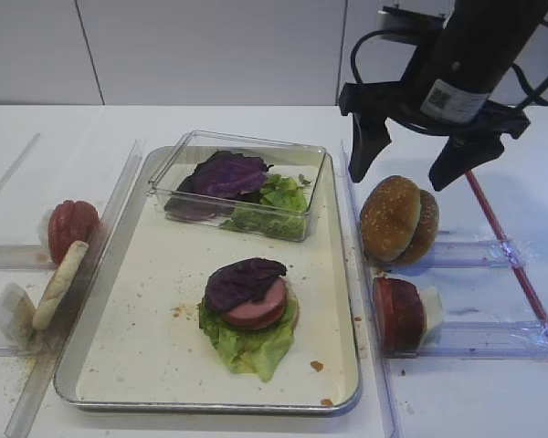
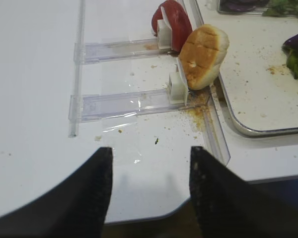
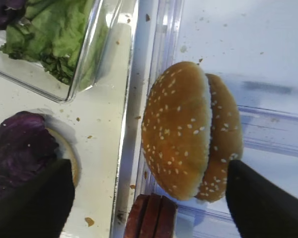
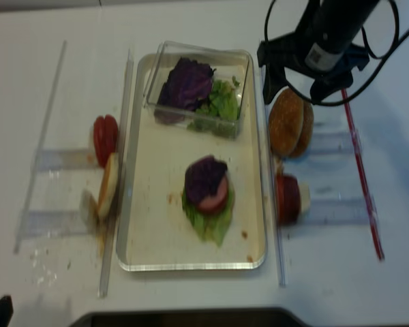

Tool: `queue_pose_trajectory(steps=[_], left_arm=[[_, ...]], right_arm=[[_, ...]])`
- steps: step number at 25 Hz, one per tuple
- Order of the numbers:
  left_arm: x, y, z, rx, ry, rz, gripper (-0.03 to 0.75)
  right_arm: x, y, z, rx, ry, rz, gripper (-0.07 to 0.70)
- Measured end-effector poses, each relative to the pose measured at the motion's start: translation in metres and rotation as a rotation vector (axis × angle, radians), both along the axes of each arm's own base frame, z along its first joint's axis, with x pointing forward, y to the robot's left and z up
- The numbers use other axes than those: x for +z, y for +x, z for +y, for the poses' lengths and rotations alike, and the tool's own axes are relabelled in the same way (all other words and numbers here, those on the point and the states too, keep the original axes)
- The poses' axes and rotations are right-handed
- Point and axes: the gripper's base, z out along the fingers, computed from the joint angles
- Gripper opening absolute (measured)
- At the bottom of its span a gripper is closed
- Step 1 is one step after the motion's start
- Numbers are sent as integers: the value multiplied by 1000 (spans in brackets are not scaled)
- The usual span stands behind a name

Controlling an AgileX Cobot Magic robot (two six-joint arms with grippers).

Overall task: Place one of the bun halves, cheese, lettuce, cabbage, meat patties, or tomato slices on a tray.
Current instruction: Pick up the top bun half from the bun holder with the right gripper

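Exterior high view: the black right gripper hangs spread wide and empty above the two domed golden-brown sesame bun halves, stood on edge in a clear plastic rack so fingers can straddle them.

Right wrist view: both buns sit between the fingertips, untouched; the shallow silver metal tray lies to the gripper's left.

Left wrist view: the left gripper idles, parted, holding nothing.

Overhead realsense view: the stacked purple cabbage looks ready for a bun top.

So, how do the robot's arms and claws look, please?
The right arm is black and round, with a white label carrying a small square code, and black cables looping beside it. Its right claw has two black fingers, wedge-shaped and tapering to points. Of the left claw, only two broad, matte black fingers show, in the left wrist view.
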Motion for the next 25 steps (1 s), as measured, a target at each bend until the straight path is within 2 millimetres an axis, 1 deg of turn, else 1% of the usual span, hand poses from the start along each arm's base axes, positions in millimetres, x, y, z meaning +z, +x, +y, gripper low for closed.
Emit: queue_pose_trajectory(steps=[11, 20, 25], left_arm=[[0, 0, 0, 0, 0, 0, 341], [0, 0, 0, 0, 0, 0, 341], [0, 0, 0, 0, 0, 0, 341]], right_arm=[[-17, 7, 6, -16, 32, 56, 626], [-19, 10, 10, -31, 69, 56, 626], [-26, 12, 14, -34, 81, 72, 626]])
